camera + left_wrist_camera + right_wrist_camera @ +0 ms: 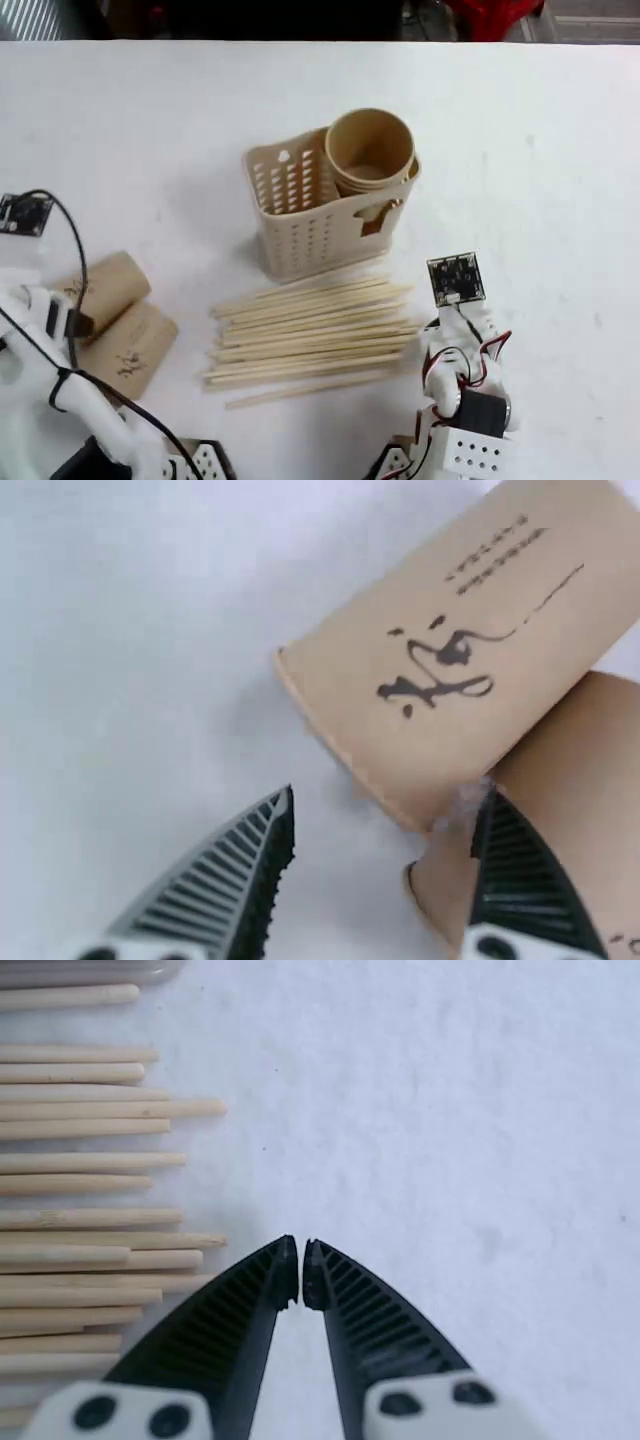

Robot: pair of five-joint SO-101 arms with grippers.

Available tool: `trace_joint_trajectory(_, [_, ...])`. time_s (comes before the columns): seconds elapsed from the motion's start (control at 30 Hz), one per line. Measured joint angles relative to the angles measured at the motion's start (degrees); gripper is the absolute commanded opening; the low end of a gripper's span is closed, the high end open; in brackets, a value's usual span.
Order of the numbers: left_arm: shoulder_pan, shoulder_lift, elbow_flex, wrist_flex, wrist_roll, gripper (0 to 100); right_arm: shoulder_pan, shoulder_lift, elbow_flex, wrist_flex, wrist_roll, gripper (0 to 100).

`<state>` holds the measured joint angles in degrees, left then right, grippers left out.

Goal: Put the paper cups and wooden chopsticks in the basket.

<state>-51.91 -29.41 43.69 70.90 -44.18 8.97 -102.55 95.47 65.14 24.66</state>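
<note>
Far left of the basket (300, 225), toward the arms: two paper cups (128, 348) lie on their sides on the counter (540, 150), touching each other.

- The left pincer (388, 798) is over them, spread wide and holding nothing. One finger (520, 870) sits against the side of one cup, close to the other cup's rim.
- Risk: closing from here could nip both cups at once, or only a rim edge. A side-lying cup is free to roll and the thin paper wall would buckle, so the cup may squirt out or come up crushed.

The basket itself stands upright. Stacked cups (370, 150) already fill its right end, and the left end looks free.

- Risk: the opening left over is narrow. A cup or bundle brought in off-line could catch the rim and shove or tip the light basket.

Just in front of the basket: the wooden chopsticks (310, 335) lie in a loose, roughly parallel spread, flat on the counter, with one stray at the near edge.

Front and right of the basket, by the chopstick ends: the right pincer (300, 1250) has its tips pressed almost together with nothing between them, over bare counter.

- Risk: the sticks lie flat and loose. A low approach could scatter them rather than gather them, and a grab at one end would leave the bundle drooping and shedding sticks on the way to the basket.
</note>
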Motion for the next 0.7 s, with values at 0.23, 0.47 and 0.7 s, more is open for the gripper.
trace_joint_trajectory(0.23, [6.9, 0.0, 0.3, 0.0, 6.5, 29, 0.0, 0.0, 0.0, 0.0, 0.0, 2.5])
trace_joint_trajectory(0.47, [11.2, 0.0, 0.3, -0.9, 10.0, 29, 0.0, 0.0, 0.0, 0.0, 0.0, 2.5])
trace_joint_trajectory(0.7, [16.0, 0.0, 0.3, -5.1, 14.2, 29, 0.0, 0.0, 0.0, 0.0, 0.0, 2.5])
